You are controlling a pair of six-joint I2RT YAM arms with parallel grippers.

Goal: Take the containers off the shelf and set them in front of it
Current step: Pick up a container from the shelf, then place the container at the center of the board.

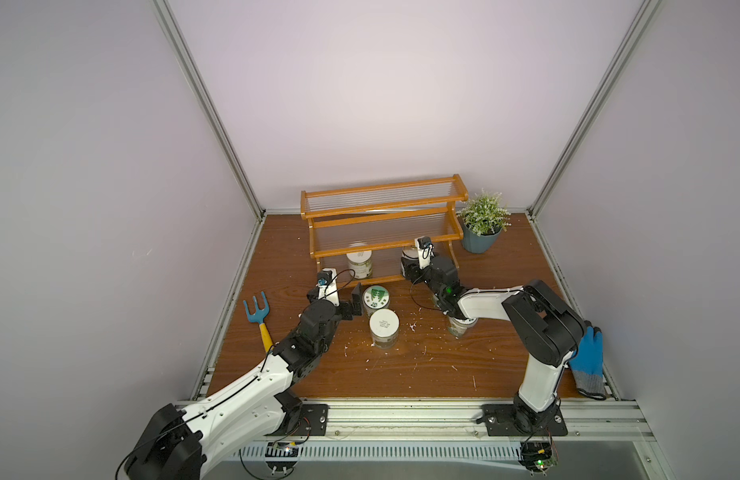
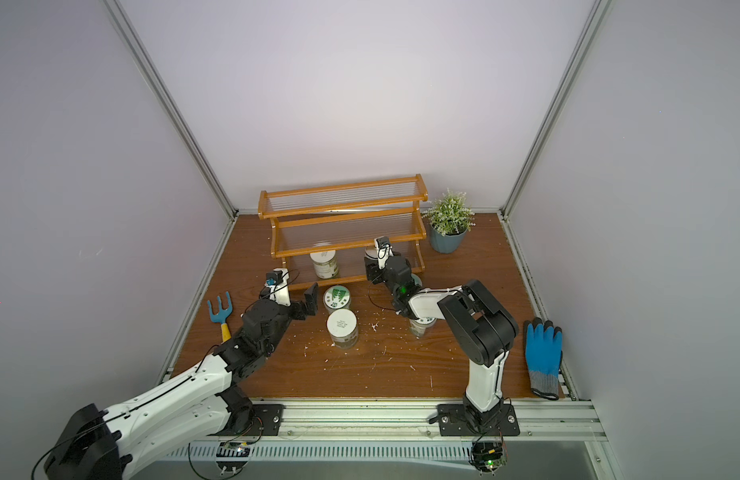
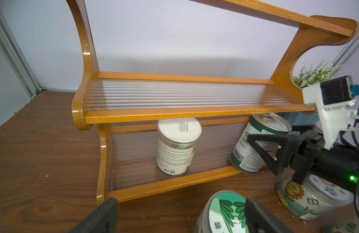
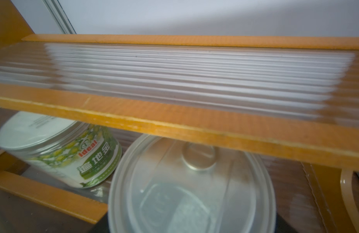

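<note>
**Operator:** Which step is in hand?

**Technician:** Removal of the silver pull-tab can [image 3: 247,145] from the lowest tier of the shelf [image 1: 384,199]. The right claw [image 1: 409,268] pinches the can by its sides. The can leans toward the claw, with its base near the lower front rail [image 3: 174,181]. The left claw [image 1: 353,305] is spread wide and holds nothing. The green-tree jar [image 1: 375,300] stands on the table [image 1: 401,374] just beside its fingertips.

**Operator:** What does the next move call for?

**Technician:** By judgement: raise the base over the rail, draw back toward the arm's own base, level the can, then set it down upright.

**Operator:** Clearances?

**Technician:** Room is tight above the claw, because the middle-tier rail [image 4: 174,125] overhangs the can lid. Below the right wrist stands the yellow-flower jar [image 3: 303,199], so the retreat should pass over it. To the claw's left, apart on the same tier, stands a white-lidded jar [image 1: 359,264], which is probably the next one to take. Bare table lies behind the claw, beside the plain-lidded jar [image 1: 384,328].
</note>
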